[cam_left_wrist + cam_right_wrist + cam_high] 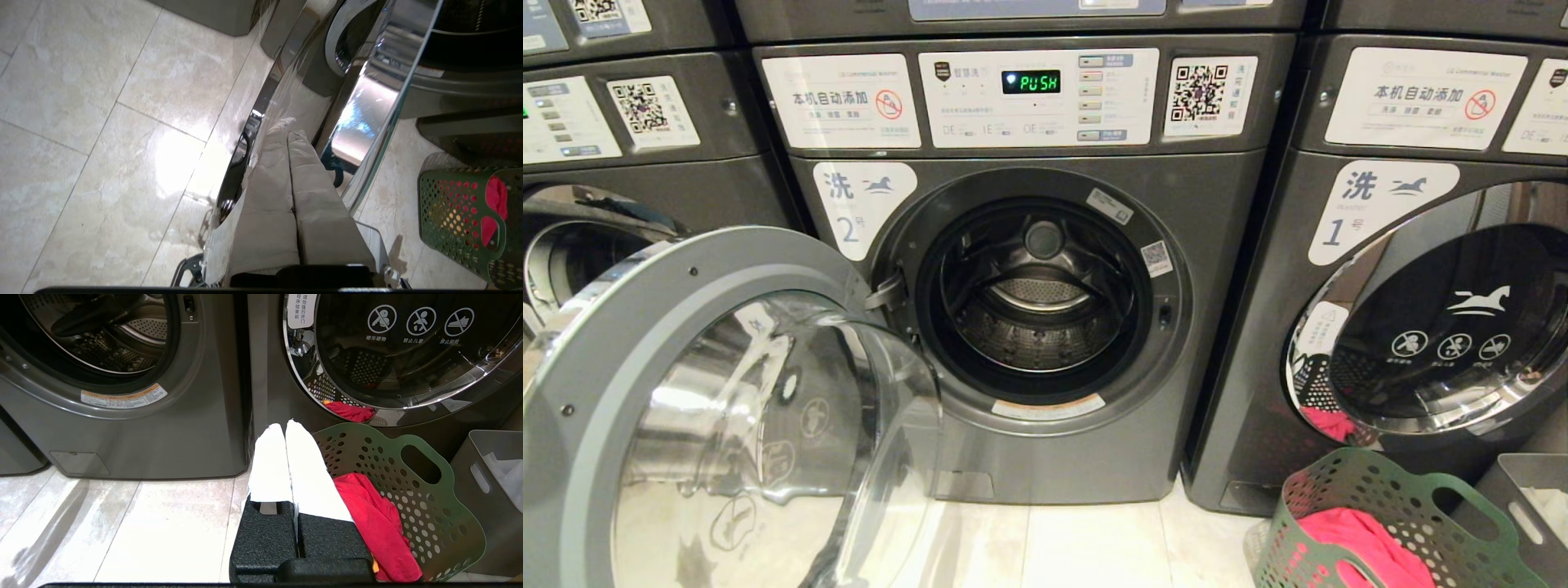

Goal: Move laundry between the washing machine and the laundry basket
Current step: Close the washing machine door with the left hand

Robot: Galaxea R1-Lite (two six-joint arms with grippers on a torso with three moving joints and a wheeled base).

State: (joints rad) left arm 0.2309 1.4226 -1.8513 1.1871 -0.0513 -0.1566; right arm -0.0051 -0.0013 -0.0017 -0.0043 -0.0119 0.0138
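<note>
Only our wrist views show our tools: the left tool (288, 132) pressed together by the door's (686, 392) edge, the right tool (285, 426) pressed together, the basket (408, 457) at its 3 o'clock.

a self-service laundromat. three dark grey commercial front-loading washers stand side by side under a second stacked row. the middle washing machine (1029, 269) has its round door (719, 416) swung open at 8 o'clock and a green "push" display (1031, 81) at 12 o'clock. each front carries a payment qr code (1199, 92), chinese instruction stickers and a unit number, 2 in the middle and 1 at 3 o'clock. pale floor tiles (1094, 543) run beneath, with a green laundry basket (1388, 523) at 5 o'clock.
</note>
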